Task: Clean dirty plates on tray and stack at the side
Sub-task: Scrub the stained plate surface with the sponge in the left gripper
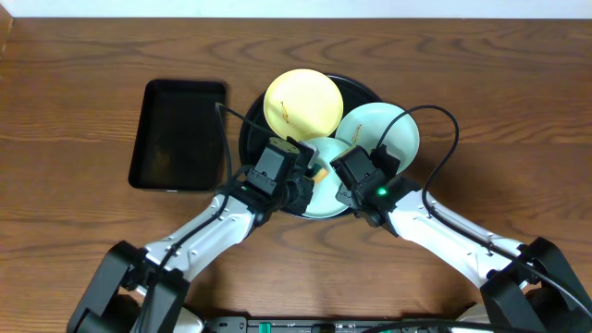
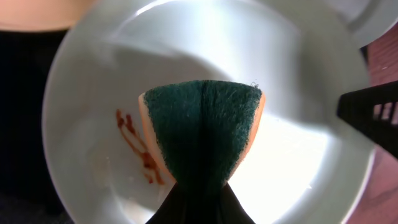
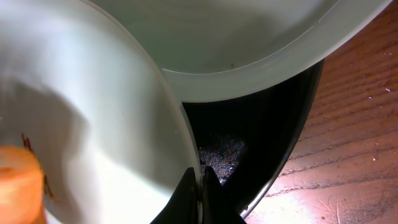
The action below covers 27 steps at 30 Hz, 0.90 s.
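Nothing is stacked beside the large round glossy black tray (image 1: 359, 92) yet. At its near edge, a small round pale mint plate (image 2: 298, 155) is pinched by the rim in the right gripper (image 3: 200, 186), and a green-faced orange sponge (image 2: 200, 134) is clamped in the left gripper (image 2: 200, 190) above it (brown smudges (image 2: 134, 146) show). The pale yellow plate (image 1: 301, 102) and the other mint plate (image 1: 384, 129), behind it, are judged untouched.

Left end effector (image 1: 310, 178) and right end effector (image 1: 353, 190) meet over the front mint-blue plate (image 1: 326, 200) on the round black tray (image 1: 359, 92); yellow plate (image 1: 303, 102) and rear mint-blue plate (image 1: 387, 129) sit behind.
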### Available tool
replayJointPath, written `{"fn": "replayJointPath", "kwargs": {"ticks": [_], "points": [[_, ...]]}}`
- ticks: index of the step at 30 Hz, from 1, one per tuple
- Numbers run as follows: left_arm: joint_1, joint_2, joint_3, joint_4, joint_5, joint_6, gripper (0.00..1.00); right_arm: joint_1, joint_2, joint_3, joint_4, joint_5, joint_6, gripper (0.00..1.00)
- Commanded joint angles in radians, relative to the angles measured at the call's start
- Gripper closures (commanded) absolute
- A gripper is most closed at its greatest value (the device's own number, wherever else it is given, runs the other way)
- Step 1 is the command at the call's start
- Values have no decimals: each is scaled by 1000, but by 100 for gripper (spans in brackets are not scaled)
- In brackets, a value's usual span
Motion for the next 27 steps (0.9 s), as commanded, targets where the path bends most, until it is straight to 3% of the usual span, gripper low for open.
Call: {"fn": "replayJointPath", "kwargs": {"ticks": [1, 12, 23, 27], "points": [[-3, 18, -7, 8, -9, -2, 92, 8, 7, 0, 0, 26, 2, 98], [-3, 28, -14, 10, -9, -1, 93, 8, 7, 0, 3, 25, 2, 98], [-2, 28, -75, 107, -10, -1, 93, 8, 7, 0, 2, 25, 2, 98], [-2, 28, -84, 110, -77, 1, 93, 8, 7, 0, 3, 25, -12, 98]]}}
